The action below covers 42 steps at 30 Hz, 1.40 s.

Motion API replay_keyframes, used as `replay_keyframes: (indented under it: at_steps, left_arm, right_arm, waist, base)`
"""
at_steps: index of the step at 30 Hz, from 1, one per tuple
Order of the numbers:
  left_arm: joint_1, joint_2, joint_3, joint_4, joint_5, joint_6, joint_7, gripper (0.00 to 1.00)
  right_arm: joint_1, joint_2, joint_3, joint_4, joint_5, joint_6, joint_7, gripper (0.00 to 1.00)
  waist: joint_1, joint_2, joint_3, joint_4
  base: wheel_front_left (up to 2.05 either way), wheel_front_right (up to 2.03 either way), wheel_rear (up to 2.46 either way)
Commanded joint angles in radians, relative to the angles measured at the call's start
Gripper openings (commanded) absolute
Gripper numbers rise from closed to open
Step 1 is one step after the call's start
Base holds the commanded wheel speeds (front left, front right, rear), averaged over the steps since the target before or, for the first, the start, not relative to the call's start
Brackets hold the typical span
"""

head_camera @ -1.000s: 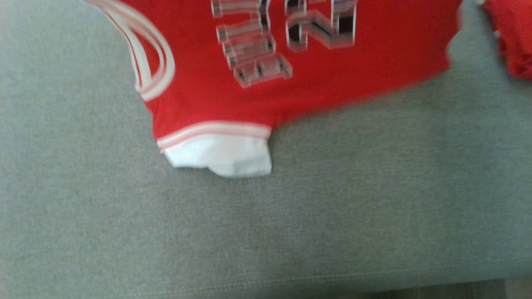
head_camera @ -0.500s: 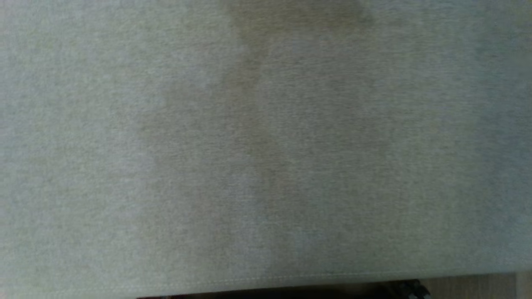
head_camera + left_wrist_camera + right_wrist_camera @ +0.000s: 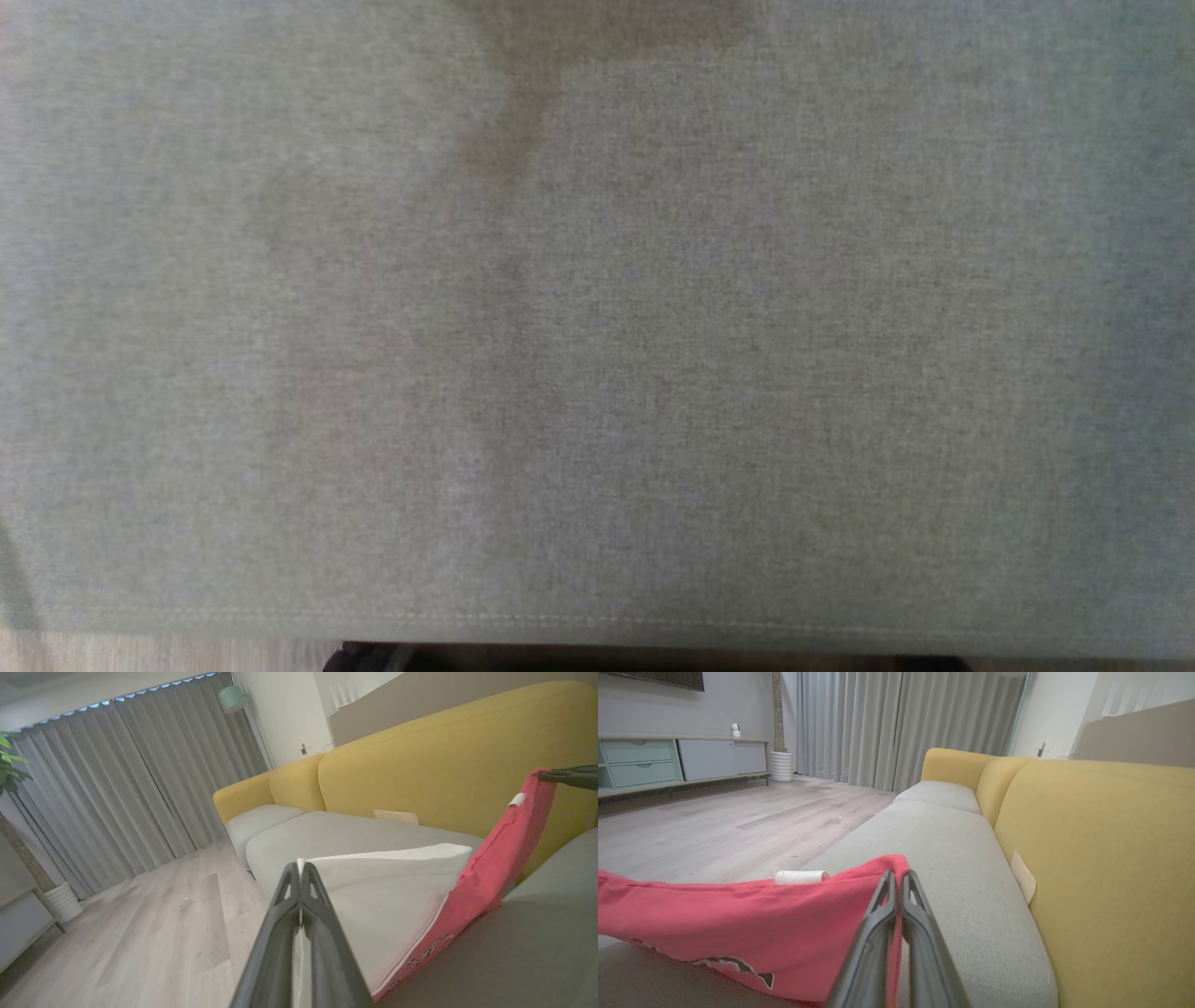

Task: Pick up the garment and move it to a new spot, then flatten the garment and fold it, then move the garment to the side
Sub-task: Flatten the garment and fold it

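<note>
Two ends of the red and white garment point(image 3: 738, 919) are being squeezed tight, one by the left pincer point(image 3: 301, 868) and one by the right pincer point(image 3: 899, 875), holding it stretched over the grey sofa seat point(image 3: 962, 858), probably so it lands flat.

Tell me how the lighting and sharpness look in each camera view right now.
Head view: soft and low in contrast, a grey seat cushion with a faint darker shadow near the top. Left wrist view: dim, the wide-angle lens tilts and bends the curtains; the garment is brightest on its white side, by the left tool. Right wrist view: brighter, evenly lit, sharp beyond the right tool.
</note>
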Motion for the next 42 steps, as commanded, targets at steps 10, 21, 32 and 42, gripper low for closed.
replay_keyframes:
  at_steps: [10,21,32,42]
  left_arm:
    - [0.576,0.035,0.299,-0.271,0.022,-0.005,-0.005,0.00]
    - [1.167,-0.034,0.451,-0.413,0.034,0.002,-0.005,0.00]
    - [1.497,-0.117,0.497,-0.520,0.099,0.028,-0.005,0.00]
    - [1.507,-0.149,0.504,-0.532,0.102,0.029,-0.004,0.00]
  right_arm:
    - [0.390,-0.026,-0.062,-0.055,0.145,-0.002,-0.081,0.00]
    - [0.865,0.031,-0.208,-0.247,0.146,-0.002,-0.098,0.00]
    - [1.288,0.066,-0.404,-0.489,0.072,-0.002,-0.099,0.00]
    - [1.408,0.133,-0.488,-0.645,-0.014,-0.002,-0.021,0.00]
  waist:
    - [0.0000,0.0000,-0.194,0.006]
    - [0.0000,0.0000,-0.370,-0.037]
    - [0.0000,0.0000,-0.447,-0.023]
    - [0.0000,0.0000,-0.420,-0.016]
  base:
    - [0.00,0.00,0.00]
    - [0.00,0.00,0.00]
    - [0.00,0.00,0.00]
    - [0.00,0.00,0.00]
